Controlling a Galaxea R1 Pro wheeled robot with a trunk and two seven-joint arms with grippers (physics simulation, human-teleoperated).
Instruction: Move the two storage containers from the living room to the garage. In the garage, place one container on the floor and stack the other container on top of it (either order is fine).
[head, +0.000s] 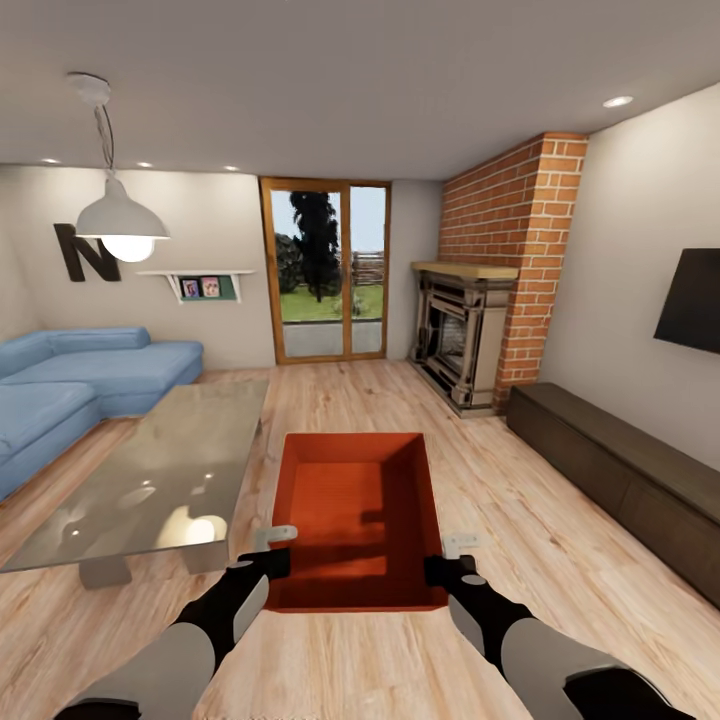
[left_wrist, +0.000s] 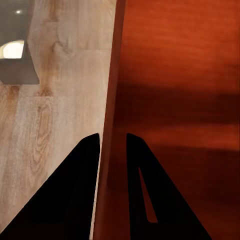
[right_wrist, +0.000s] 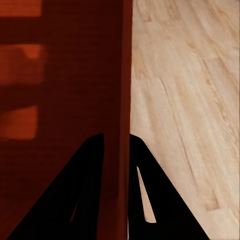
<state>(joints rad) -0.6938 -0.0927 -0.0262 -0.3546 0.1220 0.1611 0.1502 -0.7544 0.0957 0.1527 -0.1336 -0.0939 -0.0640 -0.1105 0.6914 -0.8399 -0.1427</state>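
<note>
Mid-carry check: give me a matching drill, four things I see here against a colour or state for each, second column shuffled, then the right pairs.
Things:
1. storage container
2. corner sofa
3. low table
4. left end effector

Colour or state:
A. blue
B. glossy grey top, reflecting a lamp
C. fingers astride the bin's side wall
D. red-orange, open-topped, held between both arms

Pairs: 1-D, 2-A, 3-B, 4-C

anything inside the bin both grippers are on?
Nothing visible inside the storage container: bare red-orange bottom with shadows only. The left gripper and right gripper each straddle a side wall. The near inner wall is hidden from view.
</note>
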